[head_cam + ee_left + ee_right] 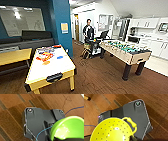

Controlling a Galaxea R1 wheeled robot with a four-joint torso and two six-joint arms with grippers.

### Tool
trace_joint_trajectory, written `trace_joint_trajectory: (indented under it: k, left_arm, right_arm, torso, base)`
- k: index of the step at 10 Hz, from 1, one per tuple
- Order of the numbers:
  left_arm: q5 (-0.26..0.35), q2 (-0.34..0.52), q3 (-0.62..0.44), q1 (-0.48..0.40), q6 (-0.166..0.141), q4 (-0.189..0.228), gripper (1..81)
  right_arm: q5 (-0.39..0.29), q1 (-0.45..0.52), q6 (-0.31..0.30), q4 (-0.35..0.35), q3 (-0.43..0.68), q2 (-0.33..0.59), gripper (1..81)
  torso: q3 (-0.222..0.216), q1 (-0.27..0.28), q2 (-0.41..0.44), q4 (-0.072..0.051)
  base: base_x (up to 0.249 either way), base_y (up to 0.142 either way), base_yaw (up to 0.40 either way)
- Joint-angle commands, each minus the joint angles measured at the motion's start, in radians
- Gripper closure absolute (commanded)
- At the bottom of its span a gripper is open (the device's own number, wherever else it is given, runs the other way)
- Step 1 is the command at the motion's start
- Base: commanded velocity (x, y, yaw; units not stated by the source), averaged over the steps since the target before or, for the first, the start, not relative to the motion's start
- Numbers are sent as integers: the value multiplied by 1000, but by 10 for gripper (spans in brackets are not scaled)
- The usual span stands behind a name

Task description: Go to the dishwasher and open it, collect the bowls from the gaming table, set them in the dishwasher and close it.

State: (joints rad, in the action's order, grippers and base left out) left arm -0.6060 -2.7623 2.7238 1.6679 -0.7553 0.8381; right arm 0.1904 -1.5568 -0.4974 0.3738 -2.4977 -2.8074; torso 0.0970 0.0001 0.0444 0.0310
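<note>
Brown wood-plank floor under us. Round glossy green plastic bowl sits right at left gripper, perforated yellow plastic bowl with loop handle right at right gripper; finger state we cannot tell. White-topped gaming table ahead left, bright pieces on it.

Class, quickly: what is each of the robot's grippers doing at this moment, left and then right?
Left gripper: carrying a green bowl; fingers cannot be made out.
Right gripper: carrying a yellow perforated bowl with a handle; fingers cannot be made out.
</note>
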Motion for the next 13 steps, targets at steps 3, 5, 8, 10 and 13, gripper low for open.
trace_joint_trajectory:
  k: [3,5,8,10,13]
  left_arm:
    - [22,21,10,-27,4,7,811]
    - [23,24,10,-27,4,7,811]
    - [22,32,10,-29,2,6,811]
    - [67,-6,10,-41,4,13,811]
    - [161,-56,10,-52,5,13,811]
  right_arm:
    - [-37,37,-1,8,2,7,811]
    - [-37,36,-1,10,2,3,811]
    - [-35,31,-1,10,1,0,811]
    - [-34,36,-1,10,-1,-8,811]
    - [-34,34,-1,7,-6,-8,811]
  torso:
    - [0,0,0,0]
    - [0,0,0,0]
    - [0,0,0,0]
    - [0,0,0,0]
    - [0,0,0,0]
  base:
    - [0,0,-384]
    - [0,0,-384]
    - [0,0,-385]
    - [0,0,-384]
    - [0,0,-384]
